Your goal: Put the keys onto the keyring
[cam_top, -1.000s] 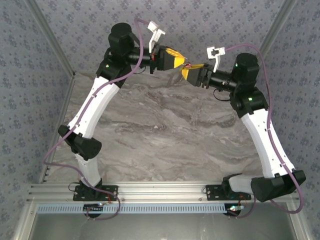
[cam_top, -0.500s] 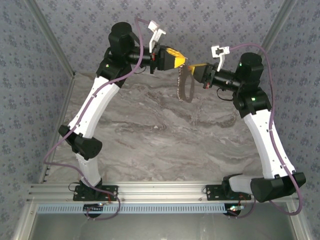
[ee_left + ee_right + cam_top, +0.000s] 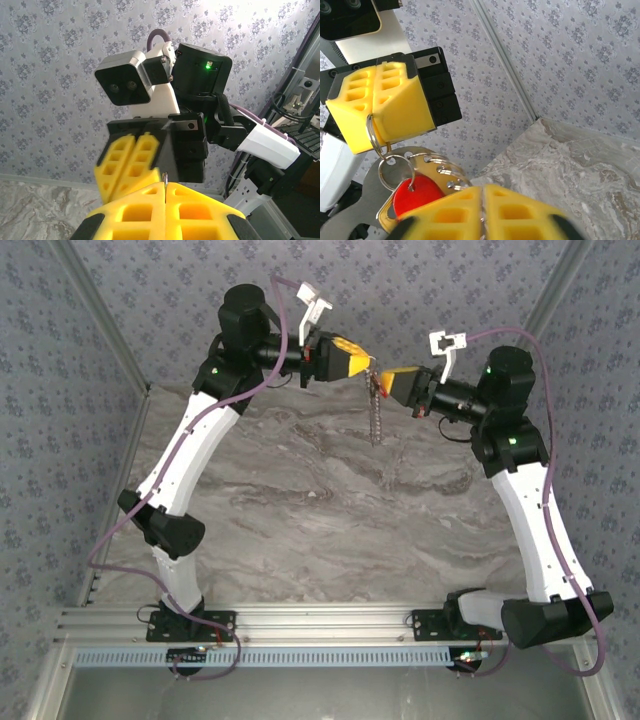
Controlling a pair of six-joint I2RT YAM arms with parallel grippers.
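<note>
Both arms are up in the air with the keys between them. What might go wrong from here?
1. The left gripper pinches the keyring by one thin ring's edge; a tug may slip it and drop everything onto the marble table.
2. The right gripper sits beside the red key, its hold unclear; pulling could twist the rings.
3. The two grippers stand close together; any advance risks a collision.
</note>
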